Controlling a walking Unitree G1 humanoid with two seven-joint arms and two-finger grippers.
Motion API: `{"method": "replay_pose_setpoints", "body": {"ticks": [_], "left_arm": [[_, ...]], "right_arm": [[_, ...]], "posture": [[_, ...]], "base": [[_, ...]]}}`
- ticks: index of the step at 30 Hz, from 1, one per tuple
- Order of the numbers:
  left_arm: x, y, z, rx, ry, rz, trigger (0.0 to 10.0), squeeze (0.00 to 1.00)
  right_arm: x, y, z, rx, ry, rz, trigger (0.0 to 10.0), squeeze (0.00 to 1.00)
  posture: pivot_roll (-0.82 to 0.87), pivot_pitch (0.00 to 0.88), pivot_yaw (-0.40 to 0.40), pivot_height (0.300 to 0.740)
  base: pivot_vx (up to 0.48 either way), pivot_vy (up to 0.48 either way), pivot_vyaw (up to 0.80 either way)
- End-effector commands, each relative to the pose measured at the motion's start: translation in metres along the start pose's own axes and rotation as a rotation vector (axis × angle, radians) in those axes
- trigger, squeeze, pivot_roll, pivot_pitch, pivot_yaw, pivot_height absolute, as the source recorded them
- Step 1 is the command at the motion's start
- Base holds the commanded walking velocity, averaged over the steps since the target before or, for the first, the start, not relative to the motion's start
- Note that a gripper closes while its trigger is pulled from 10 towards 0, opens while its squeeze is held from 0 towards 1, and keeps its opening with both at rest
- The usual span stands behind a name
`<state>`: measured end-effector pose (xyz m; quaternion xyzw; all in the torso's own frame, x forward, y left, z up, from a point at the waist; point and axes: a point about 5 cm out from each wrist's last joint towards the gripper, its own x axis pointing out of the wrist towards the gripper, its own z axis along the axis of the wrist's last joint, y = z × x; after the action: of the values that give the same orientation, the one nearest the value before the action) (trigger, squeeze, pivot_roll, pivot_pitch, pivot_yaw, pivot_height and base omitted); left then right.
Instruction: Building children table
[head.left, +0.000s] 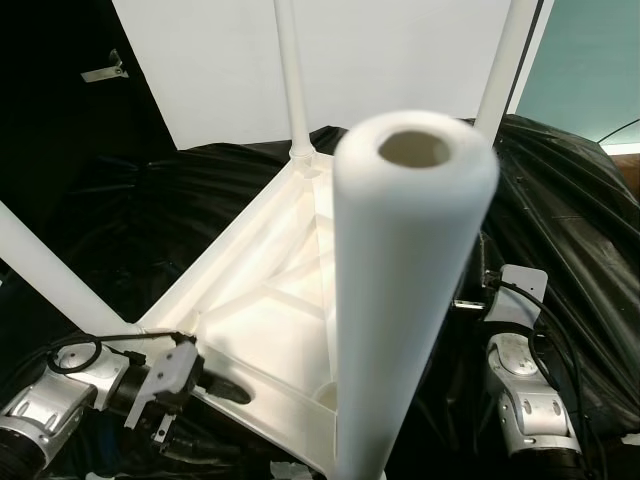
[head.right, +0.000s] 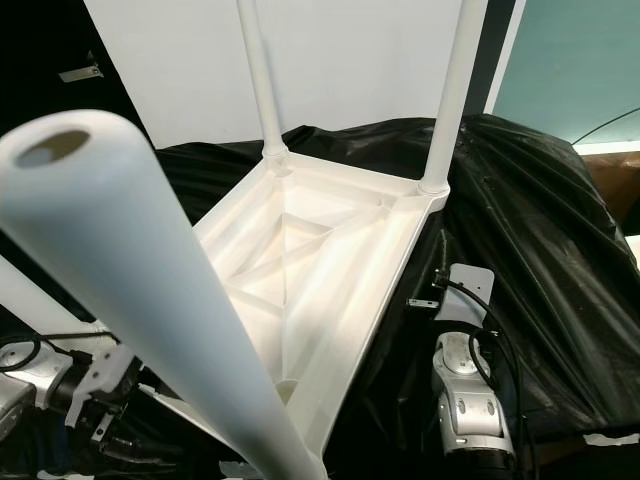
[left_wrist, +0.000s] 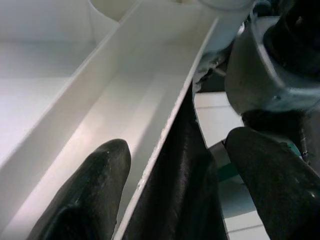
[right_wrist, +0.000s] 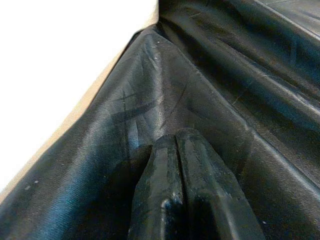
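Upturned white plastic kids' table (head.right: 330, 270) mid-frame on black sheet (head.right: 540, 250): prob. light, stiff, slick; left gripper (left_wrist: 170, 185) wide, straddling its rim (best hold), right gripper (right_wrist: 192, 195) pressed closed, empty.

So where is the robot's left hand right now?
The left gripper is at the upside-down white table's near-left edge, its fingers straddling the rim, above the black cloth.

Staged indoor recording setup, not clearly a home: black sheeting (head.right: 540, 250) draped over everything, white backdrop board (head.left: 350, 60) behind, teal wall (head.right: 570, 60) at right. Upturned white plastic table (head.right: 320, 260) on the sheeting.
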<state>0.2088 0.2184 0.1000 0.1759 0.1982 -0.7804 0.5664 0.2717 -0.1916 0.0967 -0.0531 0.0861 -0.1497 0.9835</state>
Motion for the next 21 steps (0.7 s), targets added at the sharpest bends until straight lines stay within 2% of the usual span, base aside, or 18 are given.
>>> {"method": "replay_pose_setpoints", "body": {"ticks": [1, 7, 8, 9, 10, 11, 13, 14, 21], "left_arm": [[0.005, -0.002, -0.008, 0.028, 0.066, -0.066, 10.0, 0.0], [0.013, 0.006, -0.009, 0.05, 0.063, -0.025, 10.0, 0.0], [0.016, 0.012, -0.005, 0.052, 0.021, 0.017, 8.8, 0.0], [0.016, 0.012, -0.005, 0.052, 0.021, 0.017, 8.8, 0.0], [0.02, 0.019, -0.001, 0.047, -0.028, 0.062, 3.9, 0.0], [0.023, 0.024, 0.001, 0.042, -0.057, 0.1, 2.7, 0.0], [0.025, 0.026, 0.002, 0.038, -0.07, 0.12, 2.7, 0.0], [0.027, 0.029, 0.001, 0.035, -0.061, 0.146, 0.0, 0.0], [0.039, 0.047, -0.003, -0.001, -0.064, 0.282, 0.0, 0.0]], "right_arm": [[0.0, 0.0, -0.003, 0.004, 0.019, 0.003, 10.0, 0.0], [0.0, -0.001, -0.002, 0.007, 0.017, 0.0, 10.0, 0.0], [0.0, -0.001, -0.002, 0.007, 0.017, -0.001, 10.0, 0.0], [0.0, -0.001, -0.002, 0.007, 0.017, -0.001, 10.0, 0.0], [0.0, -0.001, -0.002, 0.008, 0.017, -0.003, 10.0, 0.0], [0.0, -0.001, -0.002, 0.009, 0.017, -0.003, 10.0, 0.0], [0.0, -0.001, -0.002, 0.009, 0.017, -0.004, 10.0, 0.0], [0.0, -0.001, -0.002, 0.01, 0.017, -0.005, 10.0, 0.0], [-0.001, -0.002, -0.002, 0.014, 0.019, -0.012, 10.0, 0.0]], "posture": [[-0.06, 0.0, 0.045, 0.74], [-0.06, 0.0, 0.046, 0.74], [-0.06, 0.0, 0.047, 0.74], [-0.06, 0.0, 0.047, 0.74], [-0.06, 0.0, 0.049, 0.74], [-0.06, 0.0, 0.05, 0.74], [-0.06, 0.0, 0.051, 0.74], [-0.06, 0.0, 0.053, 0.74], [-0.07, 0.0, 0.057, 0.74]], "base": [[0.0, 0.0, 0.0], [0.0, 0.0, 0.0], [0.0, 0.0, 0.0], [0.0, 0.0, 0.0], [0.0, 0.0, 0.0], [0.0, 0.0, 0.0], [0.0, 0.0, 0.0], [0.0, 0.0, 0.0], [0.0, 0.0, 0.0]]}}
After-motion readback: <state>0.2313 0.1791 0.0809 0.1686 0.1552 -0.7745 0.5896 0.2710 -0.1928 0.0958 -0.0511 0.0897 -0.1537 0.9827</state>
